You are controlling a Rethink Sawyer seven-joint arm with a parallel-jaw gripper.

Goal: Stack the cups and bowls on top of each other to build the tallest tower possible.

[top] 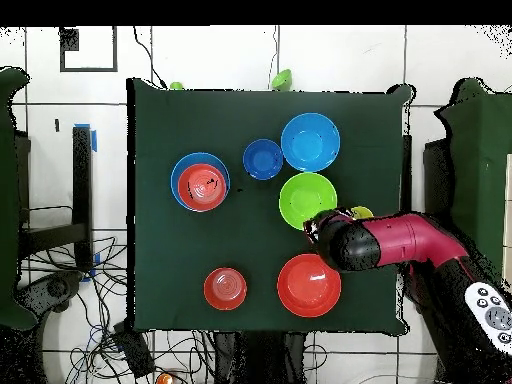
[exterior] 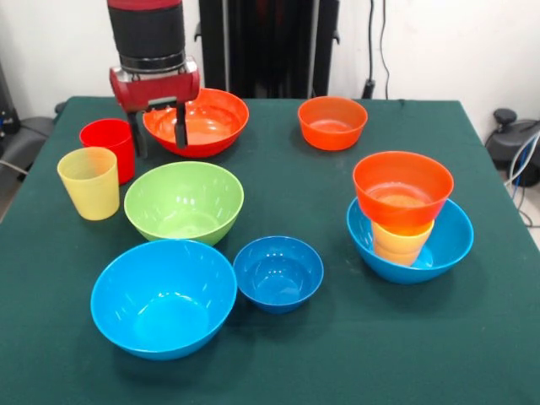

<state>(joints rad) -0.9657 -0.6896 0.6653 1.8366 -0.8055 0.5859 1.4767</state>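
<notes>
Red cup (exterior: pixel 110 145) shows only from the front, beside the spread-open, empty claw (exterior: pixel 159 128).

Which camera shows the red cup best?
The front view: the red cup stands in plain sight behind the yellow cup, beside the gripper. In the overhead view the arm covers that spot, so the red cup does not show at all.

The table (exterior: pixel 354 354) wears a dark green cloth. Beyond its far edge in the front view stands a black frame (exterior: pixel 270 46) against a white wall (exterior: pixel 439 42). Overhead, tangled cables (top: pixel 70 290) lie on the tiled floor (top: pixel 200 55) beside the table.
</notes>
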